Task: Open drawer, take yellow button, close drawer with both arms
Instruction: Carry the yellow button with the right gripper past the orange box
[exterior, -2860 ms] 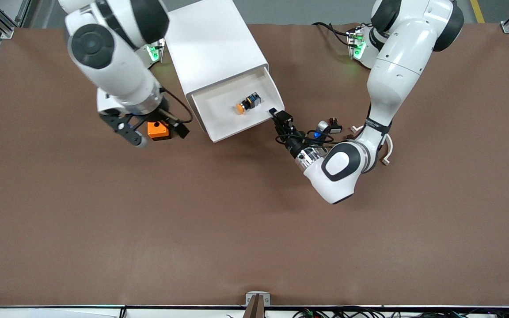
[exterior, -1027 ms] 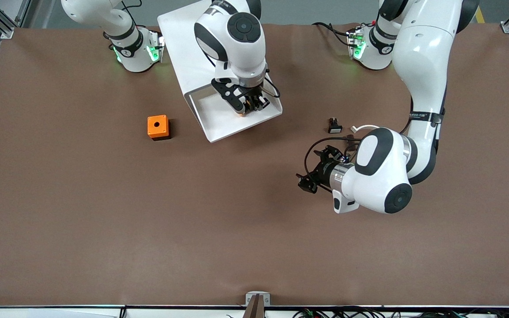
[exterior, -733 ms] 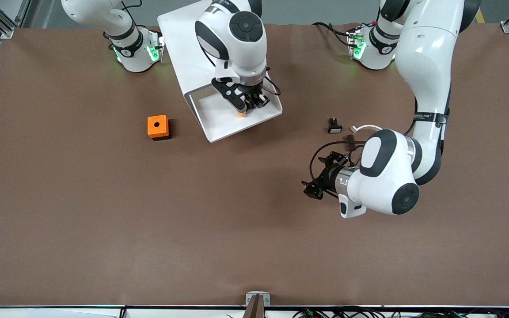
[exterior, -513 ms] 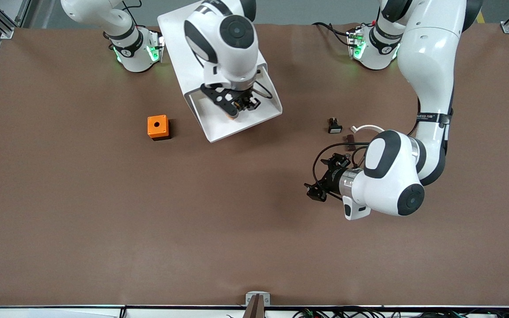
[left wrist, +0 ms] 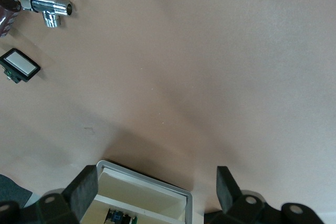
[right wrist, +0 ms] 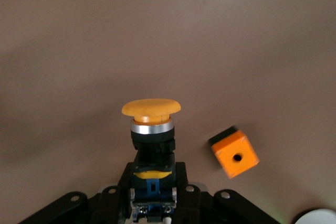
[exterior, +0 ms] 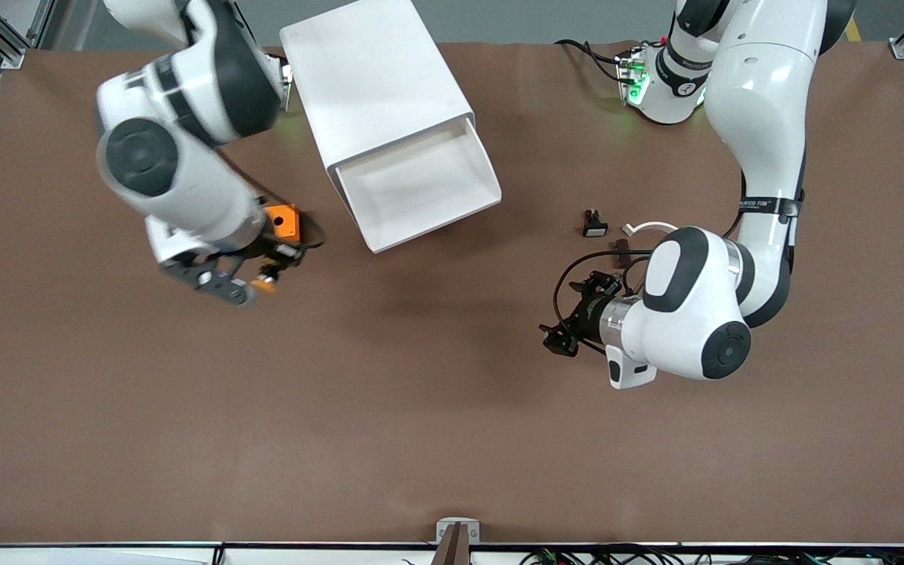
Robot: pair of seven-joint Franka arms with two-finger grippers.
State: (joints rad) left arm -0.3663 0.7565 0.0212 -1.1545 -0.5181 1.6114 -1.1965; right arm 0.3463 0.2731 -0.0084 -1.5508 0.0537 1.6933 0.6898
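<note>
The button [right wrist: 151, 129] is being gripped in the closed right end effector [exterior: 264, 275] over the bench [exterior: 421, 439] at mid-left of the frame beside the orange cube [exterior: 284, 220], while the left end effector [exterior: 560, 339] is being held wide open and empty at lower right of the open drawer [exterior: 421, 192].

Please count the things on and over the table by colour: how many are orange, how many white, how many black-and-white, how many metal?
Orange: 2, the button in the right gripper and the cube
White: 2, the cabinet with its open drawer and the curved handle
Black-and-white: 1, the small part
Metal: 1, the fitting
Total: 6
</note>
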